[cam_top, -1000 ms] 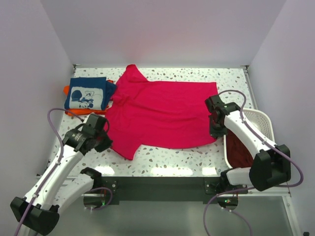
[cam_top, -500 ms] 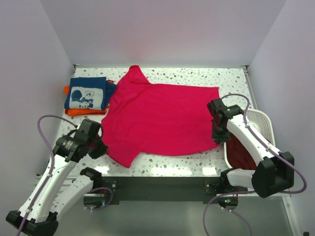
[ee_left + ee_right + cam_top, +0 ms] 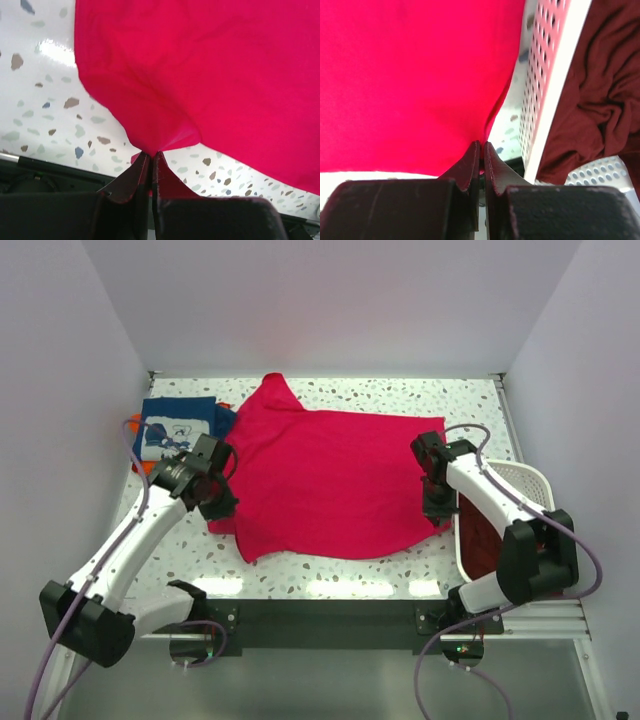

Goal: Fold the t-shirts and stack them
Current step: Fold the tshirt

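Observation:
A crimson-pink t-shirt (image 3: 330,475) lies spread over the middle of the table. My left gripper (image 3: 218,502) is shut on its left sleeve edge, and the cloth (image 3: 200,75) rises from the pinched jaws in the left wrist view. My right gripper (image 3: 436,502) is shut on the shirt's right hem, with the cloth (image 3: 410,75) pinched between the jaws. A folded navy t-shirt (image 3: 175,430) with white print lies on a folded orange one (image 3: 142,467) at the back left. A dark maroon t-shirt (image 3: 490,545) fills the basket and also shows in the right wrist view (image 3: 600,90).
A white plastic laundry basket (image 3: 525,480) stands at the table's right edge, close beside my right gripper; its perforated wall (image 3: 545,80) shows in the right wrist view. The speckled table (image 3: 400,390) shows behind and in front of the shirt.
My left gripper has moved up and inward with the sleeve edge, drawing the shirt's left side in. My right gripper shifted slightly back and left with the hem.

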`<state>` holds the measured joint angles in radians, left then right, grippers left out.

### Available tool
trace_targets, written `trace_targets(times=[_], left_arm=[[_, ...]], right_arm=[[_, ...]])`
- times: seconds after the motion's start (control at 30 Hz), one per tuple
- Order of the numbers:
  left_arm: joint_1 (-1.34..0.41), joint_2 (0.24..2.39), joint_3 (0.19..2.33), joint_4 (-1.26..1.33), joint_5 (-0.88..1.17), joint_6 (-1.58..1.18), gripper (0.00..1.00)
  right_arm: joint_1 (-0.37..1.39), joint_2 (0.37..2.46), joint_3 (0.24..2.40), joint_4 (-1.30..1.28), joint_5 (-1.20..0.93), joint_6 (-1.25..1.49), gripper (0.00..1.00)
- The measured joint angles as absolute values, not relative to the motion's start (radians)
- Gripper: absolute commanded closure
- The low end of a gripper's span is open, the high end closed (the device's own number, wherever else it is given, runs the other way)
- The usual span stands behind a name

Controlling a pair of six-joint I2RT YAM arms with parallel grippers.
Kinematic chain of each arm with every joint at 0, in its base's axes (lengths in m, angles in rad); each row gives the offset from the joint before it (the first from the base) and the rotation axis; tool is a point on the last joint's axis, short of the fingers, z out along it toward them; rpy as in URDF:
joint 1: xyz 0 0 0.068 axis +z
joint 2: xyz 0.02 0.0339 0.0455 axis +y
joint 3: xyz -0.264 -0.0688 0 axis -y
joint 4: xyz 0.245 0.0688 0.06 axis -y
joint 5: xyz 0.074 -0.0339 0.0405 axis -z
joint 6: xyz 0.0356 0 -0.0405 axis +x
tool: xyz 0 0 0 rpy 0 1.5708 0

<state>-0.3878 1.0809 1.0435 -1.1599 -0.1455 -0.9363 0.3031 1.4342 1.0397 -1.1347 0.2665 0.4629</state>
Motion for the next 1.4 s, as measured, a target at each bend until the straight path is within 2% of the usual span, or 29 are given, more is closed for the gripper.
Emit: trace_targets(times=[0.73, 1.03, 1.4], left_arm=[[-0.287, 1.613, 1.468, -1.007, -0.186, -0.632, 1.0], [-0.231, 1.739, 1.571, -0.999, -0.168, -0.563, 1.0], [-0.218, 1.816, 1.639, -0.989, -0.15, -0.53, 1.0]], right_arm=[[0.178, 1.827, 1.412, -1.05, 0.268, 0.371, 1.0], [0.151, 1.94, 1.509, -1.051, 0.273, 0.349, 1.0], [0.123, 1.946, 1.537, -1.06, 0.297, 0.347, 1.0]])
